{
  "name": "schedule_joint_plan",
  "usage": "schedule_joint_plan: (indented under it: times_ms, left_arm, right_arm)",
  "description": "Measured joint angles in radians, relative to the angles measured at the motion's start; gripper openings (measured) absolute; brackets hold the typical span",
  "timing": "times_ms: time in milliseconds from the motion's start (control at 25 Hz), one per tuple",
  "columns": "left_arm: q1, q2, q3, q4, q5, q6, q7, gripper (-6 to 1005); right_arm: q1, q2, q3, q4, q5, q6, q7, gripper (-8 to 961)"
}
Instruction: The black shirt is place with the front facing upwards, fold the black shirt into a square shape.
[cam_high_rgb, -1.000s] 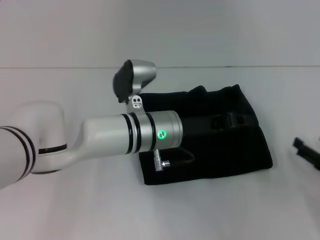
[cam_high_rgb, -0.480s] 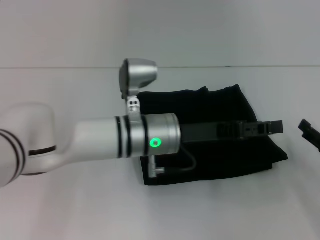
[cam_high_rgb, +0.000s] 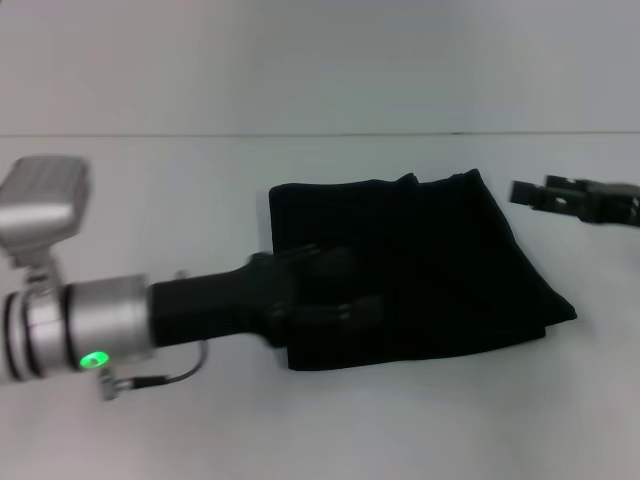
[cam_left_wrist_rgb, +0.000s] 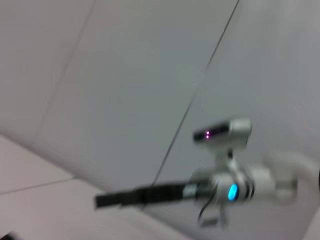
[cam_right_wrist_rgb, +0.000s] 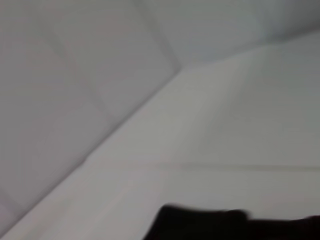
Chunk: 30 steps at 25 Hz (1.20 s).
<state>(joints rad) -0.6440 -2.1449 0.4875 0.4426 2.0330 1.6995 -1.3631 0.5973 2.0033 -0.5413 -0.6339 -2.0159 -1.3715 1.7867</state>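
The left tool (cam_high_rgb: 335, 290) hung well above the left part of the black shirt (cam_high_rgb: 440, 260), dark against dark cloth, opening and with nothing in its hold. The right tool (cam_high_rgb: 575, 197) hung above the surface to the far right of the shirt, apart from it, and its jaws were open, though how wide could not be told (in the left wrist view it showed only as a thin dark bar (cam_left_wrist_rgb: 145, 194)). The shirt itself sat near the middle of the surface as a compact folded block, roughly four-sided, with its right corner splayed out into a point. The likely risk was that a tool moving close across the cloth would snag a top layer and drag the fold open, or skew the block further from square. The surface (cam_high_rgb: 150, 420) was plain white and bare around the shirt, meeting a pale wall (cam_high_rgb: 320, 60) behind.
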Motion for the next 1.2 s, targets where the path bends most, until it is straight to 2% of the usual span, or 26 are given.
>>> schedule_joint_plan:
  times_ms: [80,120,200,240,440,640,800,840,880,920,1200]
  left_arm:
    - [0.041,0.018,0.013,0.016,0.000,0.008,0.008,882]
    - [0.057,0.026,0.020,0.017,0.000,0.012,0.011,912]
    - [0.101,0.045,0.029,0.017,-0.003,0.017,0.020,944]
    - [0.101,0.045,0.029,0.017,-0.003,0.017,0.020,945]
    - [0.141,0.041,0.031,0.017,-0.002,0.015,0.054,950]
    - [0.153,0.035,0.033,0.015,-0.001,0.009,0.063,950]
    - [0.156,0.034,0.032,0.003,-0.003,0.008,0.081,950]
    - [0.155,0.034,0.032,0.002,-0.003,0.008,0.082,950]
    - [0.155,0.034,0.033,0.000,-0.004,0.007,0.082,950]
    - [0.155,0.034,0.034,-0.002,-0.003,0.006,0.082,950]
    - [0.156,0.034,0.034,-0.008,0.000,-0.006,0.083,949]
  right_arm:
    - [0.075,-0.025,-0.119,-0.101,-0.082,-0.051,0.195,915]
    - [0.106,-0.029,-0.166,-0.141,-0.124,-0.064,0.259,915]
    - [0.133,-0.030,-0.202,-0.177,-0.167,-0.072,0.315,915]
    - [0.160,-0.028,-0.233,-0.211,-0.207,-0.078,0.361,914]
    - [0.288,0.005,-0.325,-0.317,-0.448,-0.090,0.530,911]
    - [0.406,0.062,-0.362,-0.291,-0.656,-0.058,0.593,912]
    - [0.431,0.085,-0.459,-0.254,-0.672,0.009,0.596,911]
    - [0.434,0.091,-0.521,-0.227,-0.671,0.057,0.604,911]
    - [0.434,0.091,-0.521,-0.227,-0.671,0.057,0.604,911]
    - [0.434,0.093,-0.575,-0.188,-0.668,0.105,0.618,910]
    - [0.438,0.096,-0.641,-0.099,-0.656,0.194,0.627,909]
